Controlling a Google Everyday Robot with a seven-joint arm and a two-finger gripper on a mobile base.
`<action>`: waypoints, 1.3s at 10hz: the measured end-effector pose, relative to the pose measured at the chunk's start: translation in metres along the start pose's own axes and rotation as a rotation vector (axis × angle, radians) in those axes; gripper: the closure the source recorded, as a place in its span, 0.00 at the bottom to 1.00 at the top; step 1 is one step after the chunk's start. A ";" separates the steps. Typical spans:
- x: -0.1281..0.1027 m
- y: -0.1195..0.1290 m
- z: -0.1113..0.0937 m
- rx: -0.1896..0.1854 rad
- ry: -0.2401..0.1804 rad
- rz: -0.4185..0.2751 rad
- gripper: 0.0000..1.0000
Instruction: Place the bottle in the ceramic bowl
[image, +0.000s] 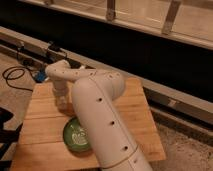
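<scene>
Camera view: gripper (61, 100), grasp unreadable, hangs near the table (42, 117) left edge, just behind ceramic bowl (70, 134).

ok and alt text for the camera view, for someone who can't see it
A white robot arm bends over a wooden table, its gripper lowered toward the table's picture-left part, just beyond a dark-green ceramic bowl with a pale pattern inside. Whether the gripper holds the bottle cannot be told.
</scene>
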 end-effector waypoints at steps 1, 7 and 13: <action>0.003 -0.001 -0.004 0.001 -0.008 0.003 0.94; 0.050 -0.047 -0.092 0.093 -0.098 0.018 0.94; 0.166 -0.080 -0.117 0.104 -0.076 0.018 0.94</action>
